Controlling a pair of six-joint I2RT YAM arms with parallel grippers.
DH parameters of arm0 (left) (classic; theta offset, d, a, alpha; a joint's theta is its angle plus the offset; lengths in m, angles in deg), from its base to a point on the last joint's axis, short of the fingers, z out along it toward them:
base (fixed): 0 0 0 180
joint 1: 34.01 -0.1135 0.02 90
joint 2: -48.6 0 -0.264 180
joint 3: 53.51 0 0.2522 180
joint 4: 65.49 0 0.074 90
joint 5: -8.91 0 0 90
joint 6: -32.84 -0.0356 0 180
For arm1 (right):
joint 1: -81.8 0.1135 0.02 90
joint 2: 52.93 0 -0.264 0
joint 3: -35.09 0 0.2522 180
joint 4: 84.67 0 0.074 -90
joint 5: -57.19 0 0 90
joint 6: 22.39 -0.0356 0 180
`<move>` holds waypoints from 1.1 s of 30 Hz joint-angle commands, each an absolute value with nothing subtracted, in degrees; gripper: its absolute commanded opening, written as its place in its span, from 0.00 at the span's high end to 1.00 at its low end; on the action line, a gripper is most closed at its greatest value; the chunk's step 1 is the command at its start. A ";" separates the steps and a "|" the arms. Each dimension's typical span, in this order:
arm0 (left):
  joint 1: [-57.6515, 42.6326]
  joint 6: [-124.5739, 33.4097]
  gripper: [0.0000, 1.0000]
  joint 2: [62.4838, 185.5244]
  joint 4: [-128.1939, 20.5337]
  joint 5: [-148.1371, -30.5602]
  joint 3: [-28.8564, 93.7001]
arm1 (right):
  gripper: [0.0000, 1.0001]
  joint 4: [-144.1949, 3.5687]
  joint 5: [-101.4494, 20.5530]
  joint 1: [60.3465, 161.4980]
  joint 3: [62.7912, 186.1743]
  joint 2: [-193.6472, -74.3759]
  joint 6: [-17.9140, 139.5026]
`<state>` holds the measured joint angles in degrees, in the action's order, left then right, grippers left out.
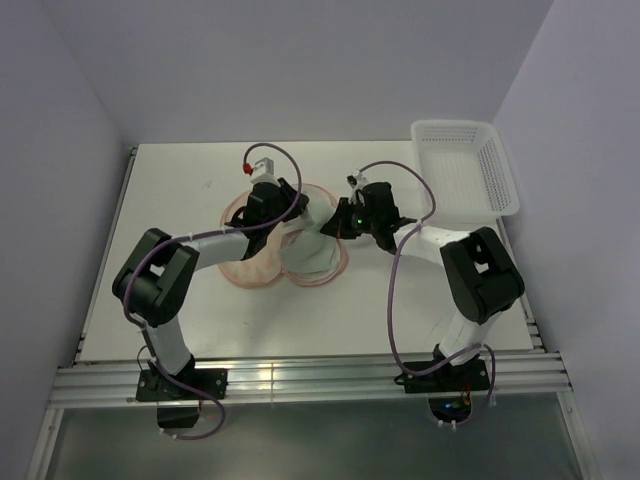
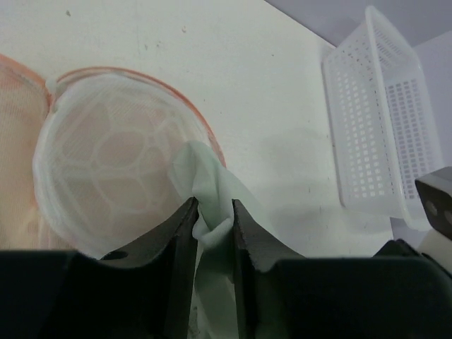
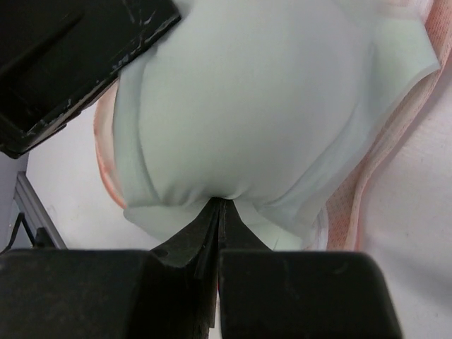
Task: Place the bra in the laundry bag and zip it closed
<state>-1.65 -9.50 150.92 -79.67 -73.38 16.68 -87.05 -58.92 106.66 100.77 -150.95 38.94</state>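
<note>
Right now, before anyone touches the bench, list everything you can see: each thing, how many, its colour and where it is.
bra: one, pale mint green, gripped by both tools above the laundry bag
laundry bag: one, cream-pink with an orange rim and white mesh inside, lying open mid-table
basket: one, white perforated plastic, far right corner
table: one, white, under everything
cables: purple, running along both arms
arms: two, black and white, bolted at the near edge
left tool: one, black, shut on the bra
right tool: one, black, shut on the bra
</note>
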 commanded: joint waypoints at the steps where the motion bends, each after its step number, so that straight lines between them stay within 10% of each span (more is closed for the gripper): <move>1: -3.07 -11.72 0.70 155.72 -78.54 -75.11 20.89 | 1.00 -85.94 -58.03 106.49 104.65 -154.44 39.66; 7: -4.39 -9.26 0.70 157.15 -79.15 -74.94 18.09 | 0.98 -82.87 -58.47 106.40 108.17 -158.66 40.54; 14: -4.74 -12.25 0.19 154.95 -75.72 -73.18 18.44 | 0.89 -80.40 -57.33 106.58 110.54 -159.81 40.98; 25: -4.74 -12.95 0.24 140.19 -76.00 -72.04 12.55 | 0.34 -78.56 -57.86 106.67 111.43 -151.56 40.80; 29: -4.74 -13.92 0.37 141.41 -71.15 -74.66 14.92 | 0.37 -78.55 -54.79 106.49 109.33 -147.33 40.45; 32: -4.92 -14.27 0.47 143.60 -70.27 -73.97 15.01 | 0.58 -80.73 -49.69 106.14 104.76 -143.82 37.83; 33: -5.00 -15.14 0.48 144.30 -71.05 -73.62 14.92 | 0.80 -82.23 -48.81 106.14 102.92 -142.77 36.94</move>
